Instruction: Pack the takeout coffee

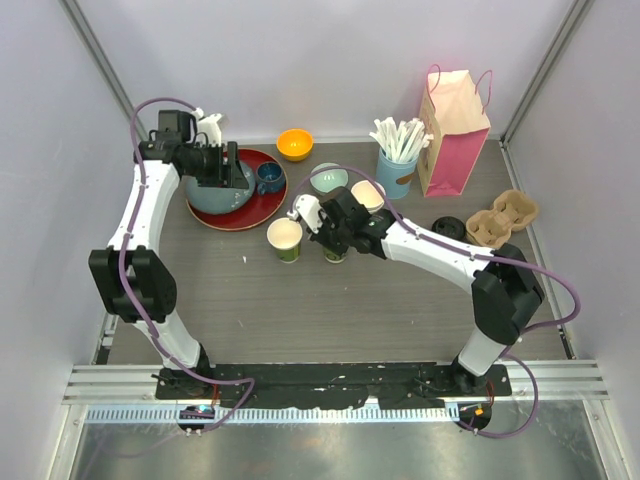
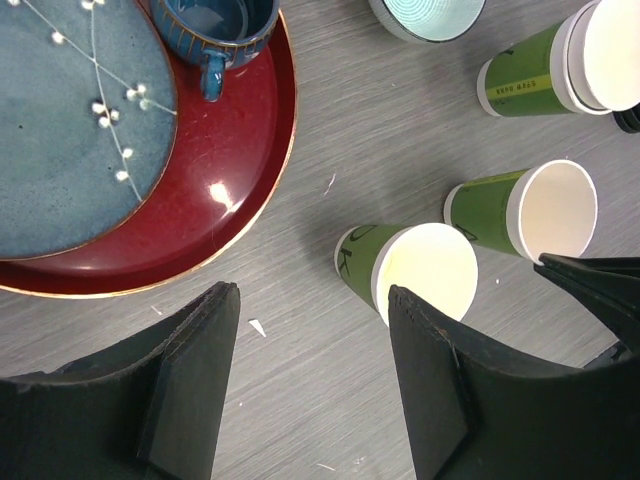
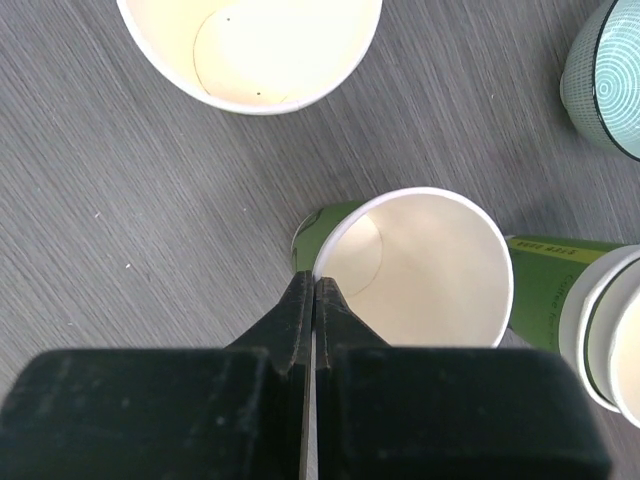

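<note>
Right wrist view: we pinch the rim of one paper cup.

Our right gripper point(image 3: 313, 285) is clenched tight, and its two fingers look pinched on the thin rim of the middle paper cup point(image 3: 420, 270). That cup stands open on the bench point(image 3: 120, 200) with no lid. A second paper cup point(image 3: 250, 50) stands near it, and the black lids point(image 1: 447, 228) lie well apart, beside the cup carrier point(image 1: 503, 218). Our left gripper point(image 2: 312, 300) hangs wide open and holds nothing. We think the light cup could tip or slip out if we lift it fast, because we hold just one thin edge. It could also bump the stacked cups point(image 3: 590, 310) just beside it. The green sides carry dark writing, but it is too small for us to read.
</note>
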You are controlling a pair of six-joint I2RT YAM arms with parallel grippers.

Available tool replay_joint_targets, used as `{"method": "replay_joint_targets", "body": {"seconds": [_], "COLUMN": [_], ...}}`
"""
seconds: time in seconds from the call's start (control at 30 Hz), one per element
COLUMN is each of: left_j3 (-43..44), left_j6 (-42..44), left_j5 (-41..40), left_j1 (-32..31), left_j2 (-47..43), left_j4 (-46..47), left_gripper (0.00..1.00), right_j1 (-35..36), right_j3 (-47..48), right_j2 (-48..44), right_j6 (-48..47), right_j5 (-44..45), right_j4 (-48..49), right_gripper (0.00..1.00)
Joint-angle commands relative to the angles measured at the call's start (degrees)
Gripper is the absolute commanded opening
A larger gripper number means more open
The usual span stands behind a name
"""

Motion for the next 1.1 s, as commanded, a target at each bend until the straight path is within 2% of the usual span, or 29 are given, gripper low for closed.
{"method": "replay_joint_targets", "body": {"seconds": [0.0, 0.07, 0.13, 0.17, 0.27, 0.37, 0.47, 0.5, 0.6, 0.67, 0.8, 0.87, 0.97, 1.07], "left_j3": [0.3, 0.3, 0.1, 0.0, -0.2, -0.4, -0.4, -0.4, -1.2, -2.5, -4.7, -5.5, -6.4, -7.1], "left_j6": [2.1, 2.3, 2.6, 2.8, 3.3, 3.6, 4.0, 4.2, 4.8, 4.9, 5.9, 6.2, 6.6, 6.6], "left_j5": [0.4, 0.4, 0.5, 0.6, 0.7, 0.9, 0.9, 0.9, 0.9, 1.1, 1.4, 1.7, 2.6, 3.2], "left_j1": [0.2, 0.2, 0.2, 0.2, 0.2, 0.2, 0.2, 0.2, 0.2, 0.2, 0.2, 0.2, 0.2, 0.2], "left_j2": [-2.9, -2.9, -3.0, -3.0, -3.2, -3.7, -4.2, -4.5, -5.4, -6.4, -7.6, -7.9, -8.1, -7.8], "left_j4": [0.8, 0.8, 0.7, 0.6, 0.4, 0.3, 0.0, 0.0, 0.0, 0.7, 2.0, 2.4, 3.4, 4.0], "left_gripper": [0.65, 0.65, 0.66, 0.66, 0.68, 0.68, 0.68, 0.69, 0.69, 0.69, 0.69, 0.69, 0.69, 0.69], "right_j1": [-0.4, -0.5, -0.4, -0.4, -0.4, -0.4, -1.1, -1.8, -11.5, -19.8, -28.6, -33.6, -37.4, -37.4], "right_j3": [0.1, 0.0, 0.3, 0.4, 1.5, 3.5, 5.0, 6.1, 7.3, 5.8, 0.2, -1.4, -4.1, -4.7], "right_j2": [0.2, 0.1, 0.1, -0.1, -0.7, -2.9, -7.4, -8.4, -11.0, -12.3, -14.7, -14.9, -14.0, -11.9], "right_j6": [1.3, 1.6, 1.7, 1.7, 2.1, 3.5, 7.2, 10.7, 19.9, 21.9, 24.9, 28.0, 30.7, 33.5], "right_j5": [-2.4, -2.4, -1.9, -1.7, -2.4, -2.3, 1.9, 3.3, 3.6, 3.7, 6.1, 9.0, 10.2, 13.5], "right_j4": [4.4, 4.3, 3.9, 3.6, 2.2, 1.3, 1.1, -0.2, -5.6, -7.5, -11.8, -11.8, -8.5, -5.9], "right_gripper": [0.01, 0.02, 0.10, 0.26, 0.54, 0.60, 0.66, 0.67, 0.65, 0.62, 0.62, 0.59, 0.52, 0.48]}}
